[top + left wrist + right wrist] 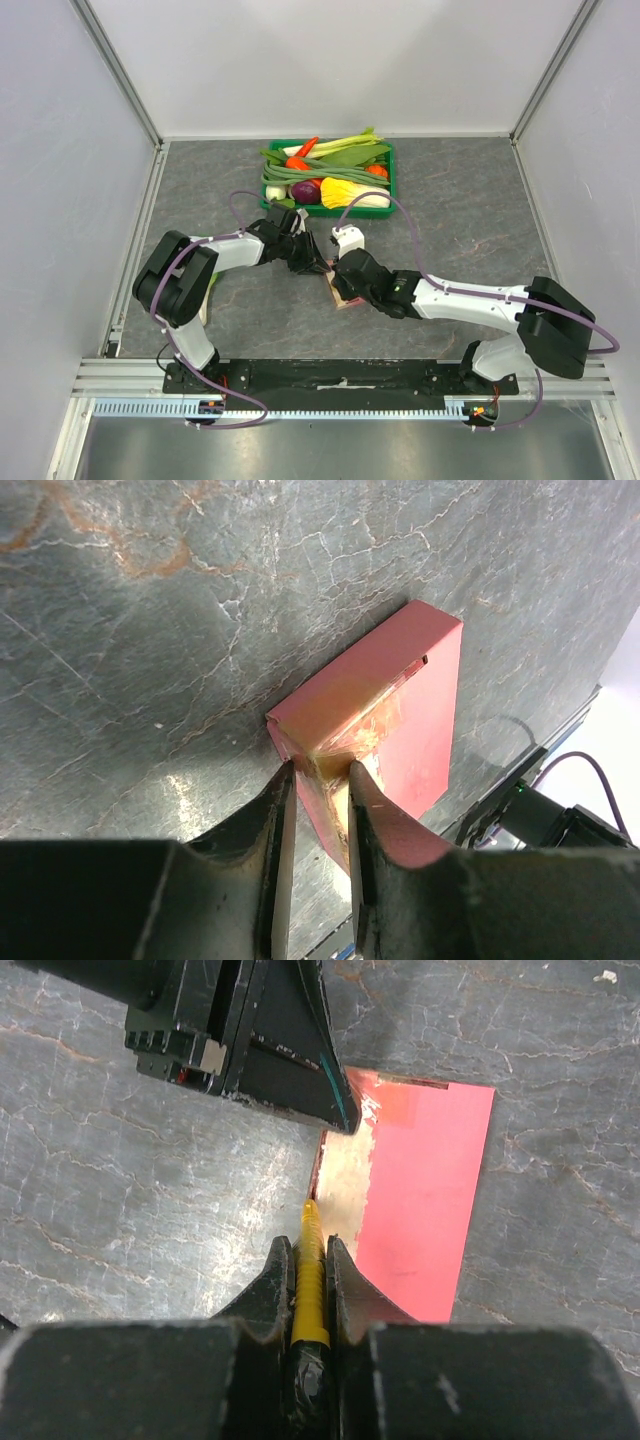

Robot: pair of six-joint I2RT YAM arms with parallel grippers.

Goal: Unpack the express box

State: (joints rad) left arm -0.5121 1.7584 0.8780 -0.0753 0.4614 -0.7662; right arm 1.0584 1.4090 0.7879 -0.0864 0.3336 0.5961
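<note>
Green crate [392,186] of vegetables [325,176], grey marbled table [460,222], yellow tool [311,1290]

I'm driving a rig in a robotics lab test cell. Plain white panel walls [330,60] in aluminium framing [122,78] box in a grey marbled tabletop [460,210]. The left arm [215,255] and right arm [470,300] are bolted to a black base plate [340,372] at the near edge. A green crate [391,185] of vegetables sits at the far side.

White-and-black left arm [215,255] and right arm [470,300], each with 1 purple cable [404,213]
</note>
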